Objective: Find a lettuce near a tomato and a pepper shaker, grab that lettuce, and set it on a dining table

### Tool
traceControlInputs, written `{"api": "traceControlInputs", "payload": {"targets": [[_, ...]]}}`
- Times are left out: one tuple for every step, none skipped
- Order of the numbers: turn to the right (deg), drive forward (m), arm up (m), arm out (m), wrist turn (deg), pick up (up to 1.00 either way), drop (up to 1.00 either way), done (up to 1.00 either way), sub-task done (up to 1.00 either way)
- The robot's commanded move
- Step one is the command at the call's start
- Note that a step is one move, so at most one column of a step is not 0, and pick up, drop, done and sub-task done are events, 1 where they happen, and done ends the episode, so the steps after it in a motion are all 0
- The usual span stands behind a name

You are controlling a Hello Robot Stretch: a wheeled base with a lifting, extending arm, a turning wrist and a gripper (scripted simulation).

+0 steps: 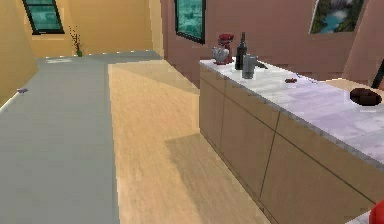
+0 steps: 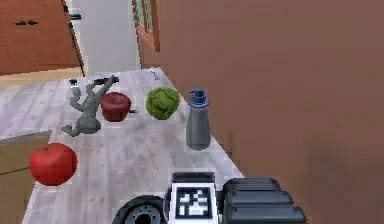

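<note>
Arm side view: a green, round lettuce (image 2: 163, 102) rests on the pale marble counter (image 2: 130, 150), toward its far end. It sits between a dark red tomato (image 2: 116, 106) just to its left and a tall grey pump bottle (image 2: 199, 120) near its right, apart from both. A grey figurine (image 2: 85, 108) stands left of the tomato, and a brighter red round fruit (image 2: 53, 163) lies nearer, at the left. The gripper (image 2: 140, 212) appears as a dark rounded body at the near edge, left of a white square marker (image 2: 196, 200) and the dark arm (image 2: 262, 200). Its fingers cannot be made out, so how the jaws stand and whether they hold anything cannot be told. The lettuce lies well apart from the gripper, farther out on the counter and slightly to the right, with bare marble between them. Forward view: a marble-topped cabinet run (image 1: 250, 130) extends along the right over a wood floor. At its far end stand a dark bottle (image 1: 241, 50) and a red stand mixer, and nearer lies a dark bowl (image 1: 366, 96).
</note>
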Motion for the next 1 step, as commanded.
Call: {"api": "traceControlInputs", "payload": {"targets": [[0.0,0.00,0.00,0.46,0.0,0.00,0.00,0.00,0.00]]}}
